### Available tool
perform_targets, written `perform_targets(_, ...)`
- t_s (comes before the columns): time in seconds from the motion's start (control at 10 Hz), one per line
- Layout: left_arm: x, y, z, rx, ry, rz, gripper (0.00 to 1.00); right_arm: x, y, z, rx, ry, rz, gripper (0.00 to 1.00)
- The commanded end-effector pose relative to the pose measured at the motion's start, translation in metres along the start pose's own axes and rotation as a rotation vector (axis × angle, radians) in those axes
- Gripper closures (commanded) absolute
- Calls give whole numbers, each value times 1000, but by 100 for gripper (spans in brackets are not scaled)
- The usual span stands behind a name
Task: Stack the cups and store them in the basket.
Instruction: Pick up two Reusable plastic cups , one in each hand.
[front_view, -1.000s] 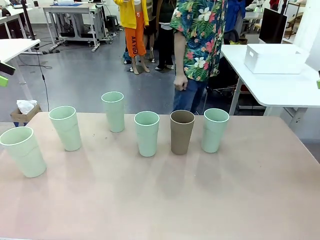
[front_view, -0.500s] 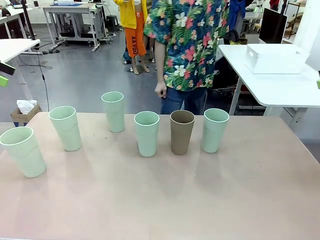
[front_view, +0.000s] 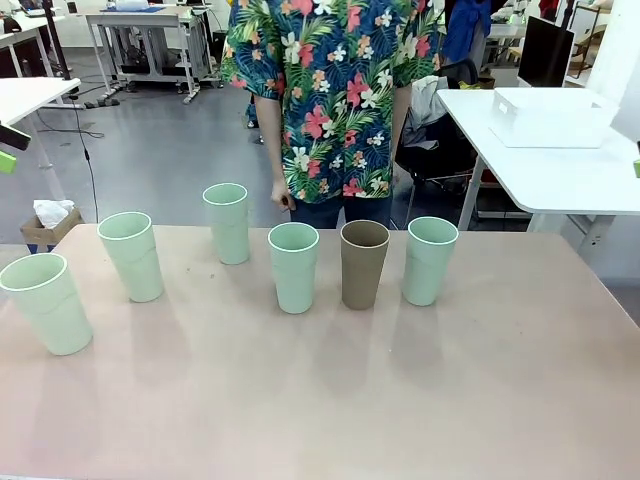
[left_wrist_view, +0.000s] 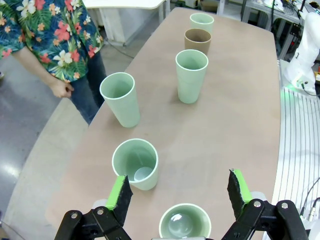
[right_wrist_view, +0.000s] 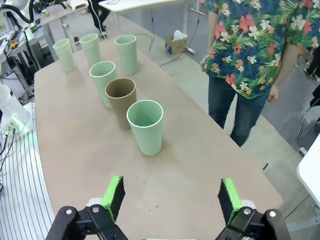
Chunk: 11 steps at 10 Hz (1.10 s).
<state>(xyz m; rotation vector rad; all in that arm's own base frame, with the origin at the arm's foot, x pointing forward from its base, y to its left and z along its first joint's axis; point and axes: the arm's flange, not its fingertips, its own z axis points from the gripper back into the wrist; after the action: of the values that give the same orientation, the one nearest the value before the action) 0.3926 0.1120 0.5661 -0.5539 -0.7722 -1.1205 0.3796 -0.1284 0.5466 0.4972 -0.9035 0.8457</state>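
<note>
- Evidently the left gripper (left_wrist_view: 179, 192) holds nothing: its pads are spread wide above the nearest mint cup (left_wrist_view: 185, 223) at six o'clock, likely its first pick.
- The right gripper (right_wrist_view: 171, 196) gapes equally wide and empty; the end mint cup (right_wrist_view: 145, 126) stands at twelve o'clock.
- The brown cup (front_view: 364, 263) and the rest stand upright, apart, unstacked.
- The basket (front_view: 552, 118) waits on a side table (front_view: 560, 180) at two o'clock, well apart.

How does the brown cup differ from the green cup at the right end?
The brown tapered matte plastic tumbler is dark; the pale mint green plastic tumbler is light. The brown one stands inside the row; the mint one ends it. Both stand upright, alike in shape.
</note>
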Motion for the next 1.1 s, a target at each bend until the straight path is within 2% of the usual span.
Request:
perform_targets(0.0, 1, 1, 0, -2, -23, -14, 0, 1, -3, -1, 2, -31, 23, 0)
perform_targets(1.0, 1, 1, 0, -2, -23, -14, 0, 1, -3, -1, 2, -31, 23, 0)
